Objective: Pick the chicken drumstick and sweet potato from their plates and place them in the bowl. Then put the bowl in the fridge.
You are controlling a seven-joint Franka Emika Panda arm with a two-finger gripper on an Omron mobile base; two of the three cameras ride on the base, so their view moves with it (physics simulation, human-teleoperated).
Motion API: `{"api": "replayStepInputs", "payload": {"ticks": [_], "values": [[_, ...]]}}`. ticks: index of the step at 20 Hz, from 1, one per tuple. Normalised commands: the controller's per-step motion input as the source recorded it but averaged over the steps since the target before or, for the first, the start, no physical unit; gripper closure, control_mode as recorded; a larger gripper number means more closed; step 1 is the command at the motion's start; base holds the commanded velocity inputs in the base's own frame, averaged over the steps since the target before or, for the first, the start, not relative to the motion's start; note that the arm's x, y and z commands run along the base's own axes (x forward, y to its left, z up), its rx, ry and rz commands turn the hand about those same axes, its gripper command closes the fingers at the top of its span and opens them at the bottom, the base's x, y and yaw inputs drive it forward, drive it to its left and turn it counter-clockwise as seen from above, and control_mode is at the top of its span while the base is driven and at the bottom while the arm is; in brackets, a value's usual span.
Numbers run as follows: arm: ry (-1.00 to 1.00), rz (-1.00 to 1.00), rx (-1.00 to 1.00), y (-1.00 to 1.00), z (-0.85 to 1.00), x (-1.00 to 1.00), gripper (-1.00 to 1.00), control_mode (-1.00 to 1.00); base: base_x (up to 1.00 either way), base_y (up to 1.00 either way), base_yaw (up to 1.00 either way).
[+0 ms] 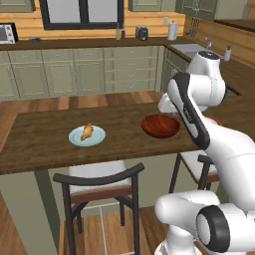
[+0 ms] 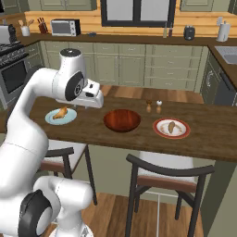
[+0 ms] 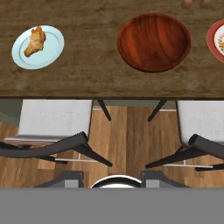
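Drumstick lies far left of the jaws
Chicken drumstick slants across its blue plate; jaws are open.

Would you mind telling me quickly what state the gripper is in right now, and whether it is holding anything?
Gripper: holding nothing; raised over the chairs, short of the table edge. Its jaws are open.

A home kitchen: sage-green cabinets line wood-panelled walls under a dark-framed window, with a microwave, stove, sink and paper towel roll. 2 chairs stand at a wooden table.
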Motion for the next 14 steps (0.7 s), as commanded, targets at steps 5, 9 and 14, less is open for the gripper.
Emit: {"api": "replayStepInputs", "payload": {"ticks": [5,9,14], "values": [[0.00,0.00,0.00,0.00,-0.04,-0.43,-1.00,-1.00,0.00,0.00,0.00],[0.02,0.00,0.00,-0.27,-0.14,-0.55,-1.00,-1.00,0.00,0.00,0.00],[0.00,0.00,0.00,-0.88,-0.21,-0.16,-1.00,-1.00,0.00,0.00,0.00]]}}
